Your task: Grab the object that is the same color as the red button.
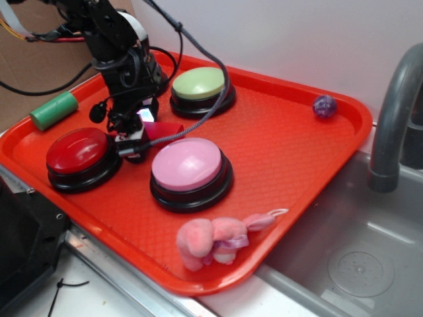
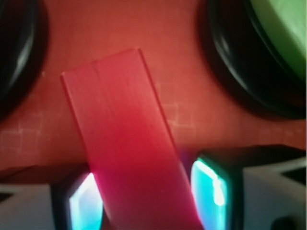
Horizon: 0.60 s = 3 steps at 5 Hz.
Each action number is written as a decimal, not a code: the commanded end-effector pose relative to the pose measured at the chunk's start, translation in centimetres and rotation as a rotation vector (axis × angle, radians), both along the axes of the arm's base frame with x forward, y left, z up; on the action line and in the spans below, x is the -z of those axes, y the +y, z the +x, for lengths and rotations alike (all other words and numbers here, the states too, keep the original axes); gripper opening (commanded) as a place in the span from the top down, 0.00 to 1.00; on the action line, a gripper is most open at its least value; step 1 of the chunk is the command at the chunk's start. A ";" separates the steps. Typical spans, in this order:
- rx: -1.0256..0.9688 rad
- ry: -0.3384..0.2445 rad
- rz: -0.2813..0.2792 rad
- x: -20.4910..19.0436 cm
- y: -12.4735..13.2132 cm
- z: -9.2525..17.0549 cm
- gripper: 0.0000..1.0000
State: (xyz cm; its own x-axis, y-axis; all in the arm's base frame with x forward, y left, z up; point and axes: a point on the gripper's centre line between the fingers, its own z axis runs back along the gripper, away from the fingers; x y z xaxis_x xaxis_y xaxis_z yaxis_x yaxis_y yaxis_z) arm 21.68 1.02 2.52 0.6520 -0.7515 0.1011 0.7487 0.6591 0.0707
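The red block (image 2: 129, 143) is sitting between the gripper's (image 2: 144, 196) fingers, which are on either side of it just above the tray (image 1: 284, 152), right beside the red button (image 1: 79, 150).

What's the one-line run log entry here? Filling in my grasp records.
end effector: fingers around red block | block: between fingers, tilted, clamping can't be told | red button: untouched | location: red tray

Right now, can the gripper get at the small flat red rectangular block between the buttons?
Probably yes: the wrist view shows the small flat red rectangular block already between the gripper fingers, nothing blocking. Whether the pads actually clamp it can't be told.
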 end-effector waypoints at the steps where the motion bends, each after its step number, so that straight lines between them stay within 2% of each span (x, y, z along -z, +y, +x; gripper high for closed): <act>1: 0.046 -0.083 0.022 -2.8 -0.2 -0.1 1.00; 2: -0.004 -0.090 0.026 -5.4 0.0 0.0 1.00; 3: -0.182 -0.051 0.086 -9.3 0.9 0.3 1.00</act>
State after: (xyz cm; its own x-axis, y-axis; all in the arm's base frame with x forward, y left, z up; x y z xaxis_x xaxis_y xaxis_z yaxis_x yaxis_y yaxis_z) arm 21.10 2.24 10.76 0.7865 -0.6161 0.0440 0.6080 0.7848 0.1204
